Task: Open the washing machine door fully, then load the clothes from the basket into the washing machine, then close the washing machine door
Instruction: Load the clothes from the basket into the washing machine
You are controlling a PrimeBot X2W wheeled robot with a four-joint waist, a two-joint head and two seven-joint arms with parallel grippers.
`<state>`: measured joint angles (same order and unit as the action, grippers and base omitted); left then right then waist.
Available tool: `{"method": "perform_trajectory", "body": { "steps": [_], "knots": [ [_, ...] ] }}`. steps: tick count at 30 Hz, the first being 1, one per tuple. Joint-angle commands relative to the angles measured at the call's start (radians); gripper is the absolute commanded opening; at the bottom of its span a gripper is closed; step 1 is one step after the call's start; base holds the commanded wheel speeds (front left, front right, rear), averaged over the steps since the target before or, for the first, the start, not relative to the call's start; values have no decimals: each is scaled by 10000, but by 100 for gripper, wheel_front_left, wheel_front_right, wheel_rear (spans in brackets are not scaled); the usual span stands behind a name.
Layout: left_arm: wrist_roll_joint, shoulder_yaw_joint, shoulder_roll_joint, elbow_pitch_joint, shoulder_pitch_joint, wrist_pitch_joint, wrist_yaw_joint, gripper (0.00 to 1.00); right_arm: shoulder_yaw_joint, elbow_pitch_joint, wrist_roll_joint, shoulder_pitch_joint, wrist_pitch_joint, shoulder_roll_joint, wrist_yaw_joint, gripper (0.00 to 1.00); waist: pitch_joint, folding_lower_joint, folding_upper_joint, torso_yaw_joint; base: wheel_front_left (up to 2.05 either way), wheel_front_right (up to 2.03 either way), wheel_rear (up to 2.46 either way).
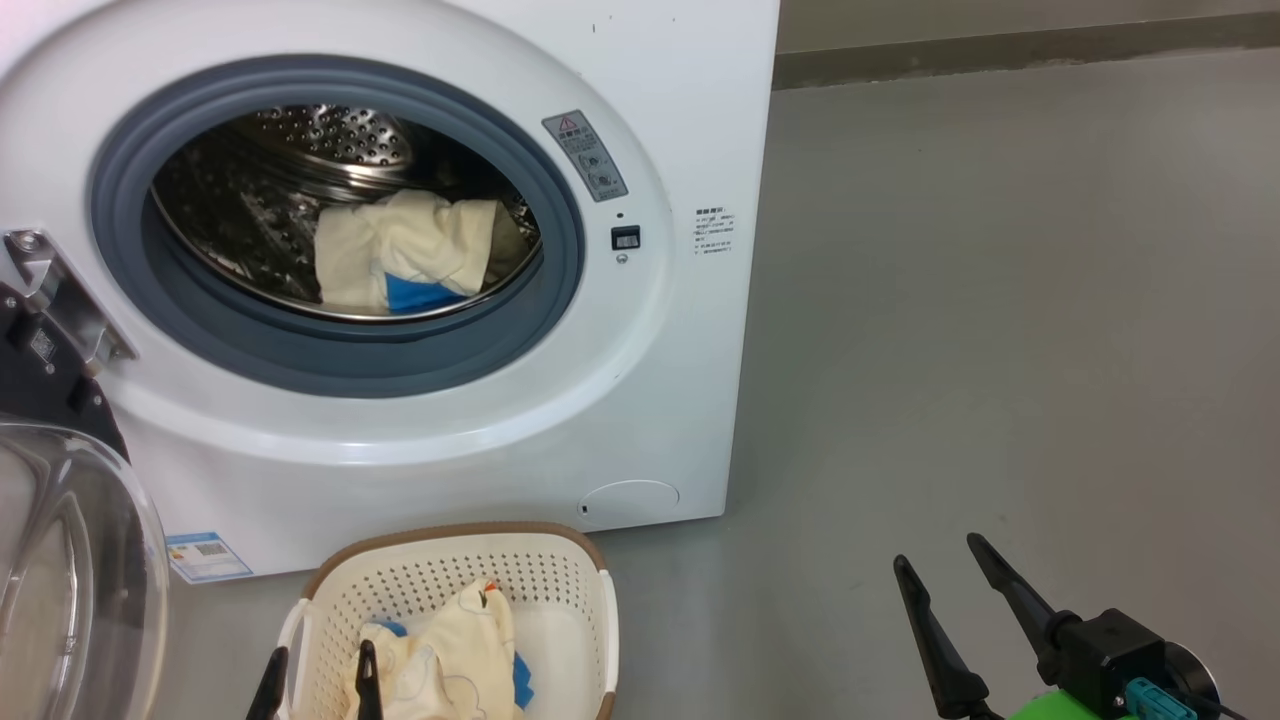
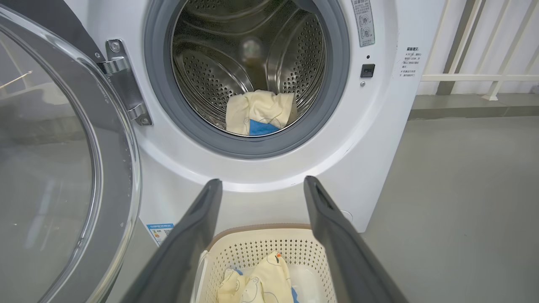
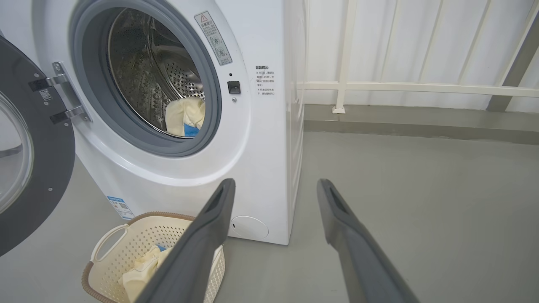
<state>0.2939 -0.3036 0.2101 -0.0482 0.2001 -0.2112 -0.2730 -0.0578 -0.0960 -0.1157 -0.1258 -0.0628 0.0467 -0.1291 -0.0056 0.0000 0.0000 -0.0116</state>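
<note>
Head view, door: the washing machine door (image 1: pixel 70 560) stood swung wide at the lower left, hinged to the washing machine (image 1: pixel 660 400); the opening step looked done.
Head view, load: some of the clothes (image 1: pixel 400 255), cream with a blue piece, lay in the drum (image 1: pixel 300 150); more lay in the basket (image 1: pixel 570 590) on the floor (image 1: pixel 1000 300), just before the machine.
Head view, pincers: the left gripper (image 1: pixel 318 678) was spread over the basket's left edge, holding nothing; the right gripper (image 1: pixel 938 553) was spread too, well off to the right over bare floor.
Left wrist view, aim: its fingers (image 2: pixel 185 244) stood apart, framing the garment in the basket below the drum mouth.
Right wrist view, side look: its fingers (image 3: pixel 202 244) were apart and empty; the basket sat at lower left, the open door at far left.
Left to do: seemingly about halfway through; the basket's clothes needed loading, then the door closing.
</note>
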Motion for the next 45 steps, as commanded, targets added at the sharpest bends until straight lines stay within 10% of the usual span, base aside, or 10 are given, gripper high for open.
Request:
{"method": "perform_trajectory", "body": {
  "steps": [1, 10, 26, 45],
  "knots": [
    [42, 302, 38, -124, -492, -51, -47, 100, -253, -303, 69, 192, -11, 35, -16, 100, 37, 0, 0, 9, 0, 0, 0],
    [328, 301, -116, 1318, -1556, -46, 247, 100, -435, -728, 103, 496, 57, 35, -16, 100, 932, 0, 0, -118, 0, 0, 0],
    [900, -183, -490, 8279, -6784, 930, 2232, 100, -873, -1160, -155, 1957, -293, 35, -16, 100, 4146, 0, 0, -1032, 0, 0, 0],
    [-11, -1109, 869, 12862, -11413, 2555, 2761, 100, -1683, -515, -913, 3759, -1476, 35, -16, 100, 7801, 0, 0, -2528, 0, 0, 0]
  ]
}}
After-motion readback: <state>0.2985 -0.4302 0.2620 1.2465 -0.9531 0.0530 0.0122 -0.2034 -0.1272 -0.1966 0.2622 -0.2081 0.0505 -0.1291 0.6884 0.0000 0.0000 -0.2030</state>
